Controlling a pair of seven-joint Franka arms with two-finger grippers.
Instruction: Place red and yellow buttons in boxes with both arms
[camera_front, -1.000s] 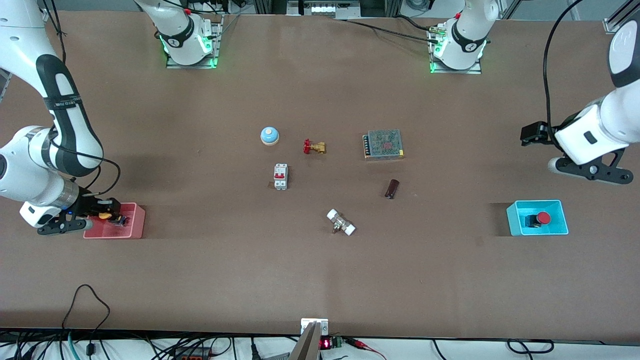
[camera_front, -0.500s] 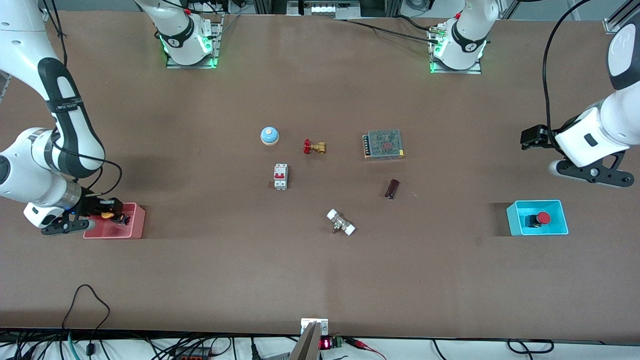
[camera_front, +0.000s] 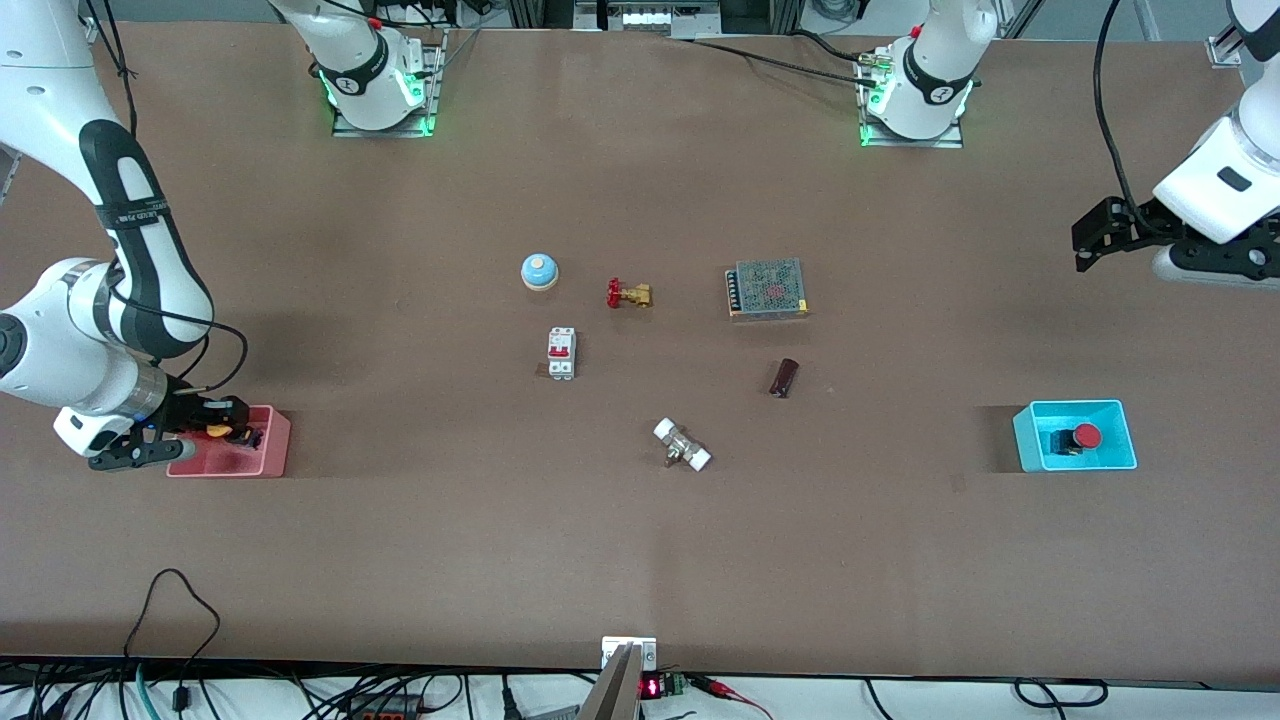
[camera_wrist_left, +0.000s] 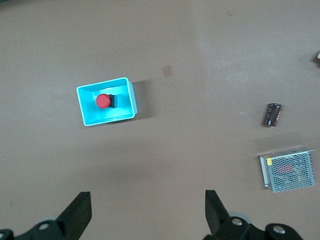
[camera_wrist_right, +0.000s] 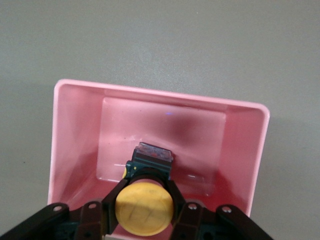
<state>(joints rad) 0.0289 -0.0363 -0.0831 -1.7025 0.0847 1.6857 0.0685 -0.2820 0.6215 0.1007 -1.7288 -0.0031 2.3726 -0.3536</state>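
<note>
White arms (camera_front: 60, 330) — black bands, cables, hands.

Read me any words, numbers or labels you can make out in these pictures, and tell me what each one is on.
None can be read.
Right arm's black band: white lettering, too small to read.
Red digits on the small display at the table edge nearest the front camera: blurred.
White circuit breaker: markings too small.
Mesh-topped power supply: yellow sticker, unreadable.

No lettering can be read anywhere (arm band markings too small).
</note>
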